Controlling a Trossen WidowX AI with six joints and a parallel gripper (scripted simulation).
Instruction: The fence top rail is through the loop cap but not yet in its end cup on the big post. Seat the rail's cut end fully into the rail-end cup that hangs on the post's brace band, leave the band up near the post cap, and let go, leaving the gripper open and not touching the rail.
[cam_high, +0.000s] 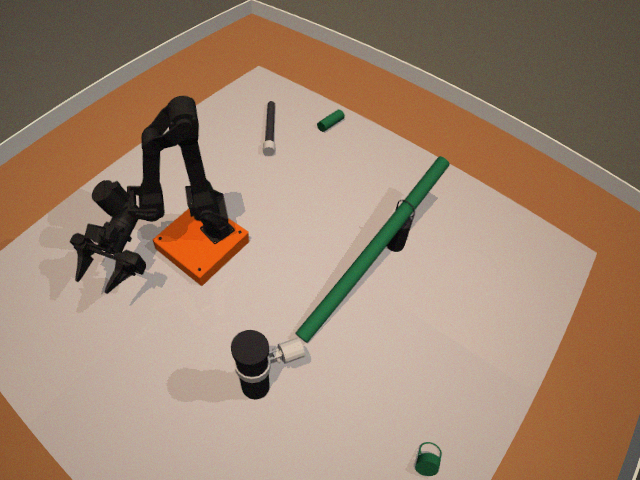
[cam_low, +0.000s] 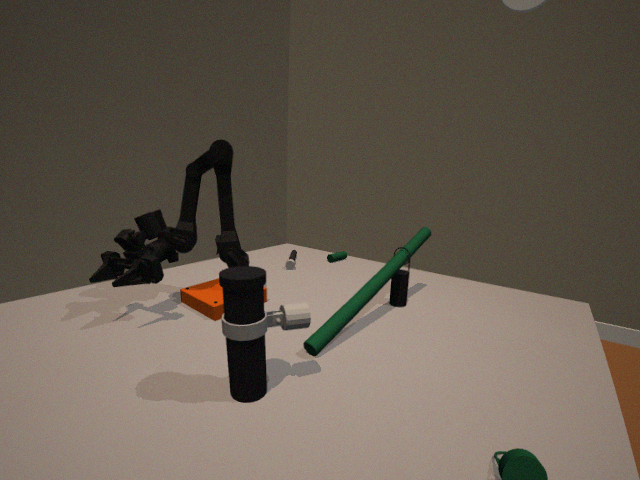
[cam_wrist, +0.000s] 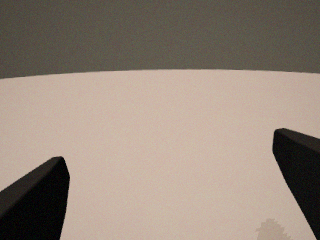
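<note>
The green rail (cam_high: 356, 270) (cam_low: 361, 297) slopes through the thin wire loop on the small black post (cam_high: 397, 241) (cam_low: 399, 289). Its far end is raised; its near end is low, at or close to the table, outside the cup and lower than it. The pale rail-end cup (cam_high: 292, 350) (cam_low: 296, 316) sticks out from the grey brace band (cam_low: 244, 329) toward the rail side. The band is around the big black post (cam_high: 254, 387) (cam_low: 247, 369), a little below its cap. My gripper (cam_high: 92, 286) (cam_low: 102, 283) (cam_wrist: 171, 155) is open and empty, far from the rail.
The arm stands on an orange base (cam_high: 180, 255) (cam_low: 201, 295). A dark rod with a pale end (cam_high: 270, 121) (cam_low: 292, 256) and a short green piece (cam_high: 330, 120) (cam_low: 337, 256) lie at the back. A green cap with a loop (cam_high: 428, 463) (cam_low: 522, 465) is at the front right.
</note>
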